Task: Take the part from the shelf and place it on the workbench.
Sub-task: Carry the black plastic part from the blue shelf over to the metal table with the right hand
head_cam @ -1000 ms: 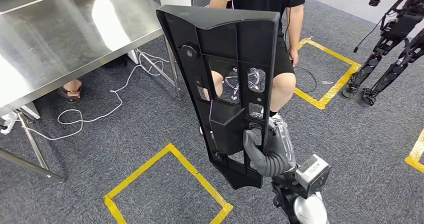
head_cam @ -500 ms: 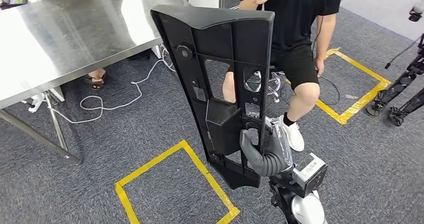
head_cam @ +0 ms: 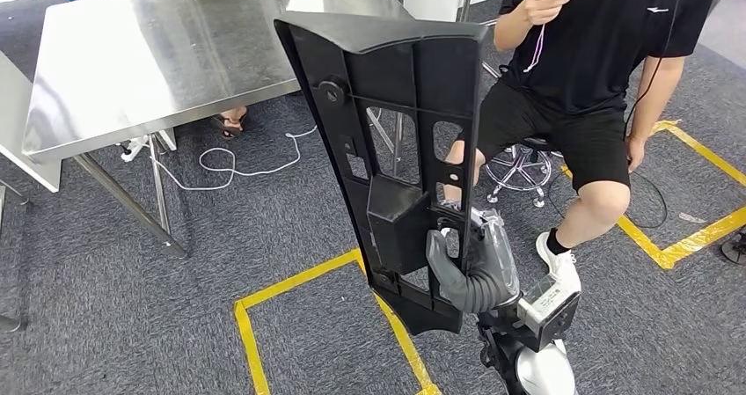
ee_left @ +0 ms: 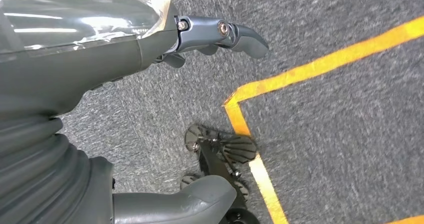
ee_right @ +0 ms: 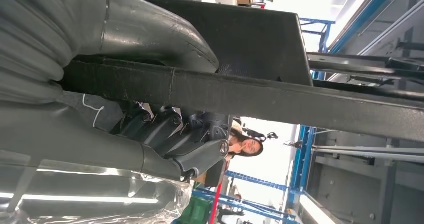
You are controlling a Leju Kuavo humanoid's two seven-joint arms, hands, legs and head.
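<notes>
The part (head_cam: pixel 396 105) is a long black plastic panel with ribs and cut-out windows, held upright in front of me. My right hand (head_cam: pixel 471 267) grips it near its lower end, thumb on the near face and fingers behind. The right wrist view shows the same grip: my right hand (ee_right: pixel 150 134) is wrapped around the part's (ee_right: pixel 280 99) edge. The steel workbench (head_cam: pixel 158 52) stands ahead to the left, its top bare. My left hand (ee_left: pixel 100 69) hangs over the carpet, fingers (ee_left: pixel 235 34) spread and holding nothing.
A person (head_cam: pixel 607 52) in black sits on a stool just right of the workbench, holding a small white device. Yellow tape lines (head_cam: pixel 299 281) mark squares on the grey carpet. A white cable (head_cam: pixel 229 162) lies under the bench beside its legs (head_cam: pixel 158 193).
The whole picture has shifted: the workbench and the seated person now sit further right in view, so the camera has turned. The part stays upright in my right hand.
</notes>
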